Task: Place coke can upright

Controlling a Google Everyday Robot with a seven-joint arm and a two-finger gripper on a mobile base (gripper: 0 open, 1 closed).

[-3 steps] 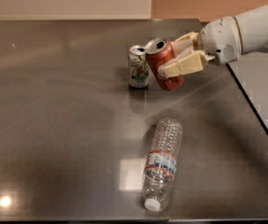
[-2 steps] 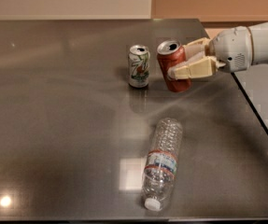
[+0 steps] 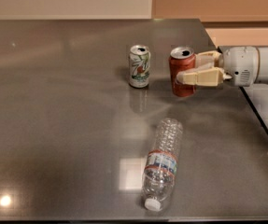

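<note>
So compared with a second ago, the coke can [image 3: 182, 80] has gone from tipped over in the grip, top leaning toward its neighbour, to standing straight. It has also slid a bit to the right, so the gap to that neighbour is wider now.

Right now the can is held upright just above the bench [image 3: 54, 106], toward the back right, opened silver top facing up. Its base looks slightly off the surface, though I can't swear it isn't fully down. The claw [image 3: 188, 66] comes in from the right with its fingers level. One finger [image 3: 201, 77] lies across the can's front at about mid-height and the other is behind it, so as far as I can tell it's clamped on the can.

The bit that matters is that the can's long axis is vertical and the claw crosses it sideways, with the arm [image 3: 245, 65] stretching off to the right. My guess is the next move is just setting it down, letting go and backing straight out rightward, without nudging the can.

The white-and-green can [image 3: 139, 66] stands to the left, near but not touching. A clear plastic bottle [image 3: 161, 169] lies on its side well in front, cap toward the camera.
</note>
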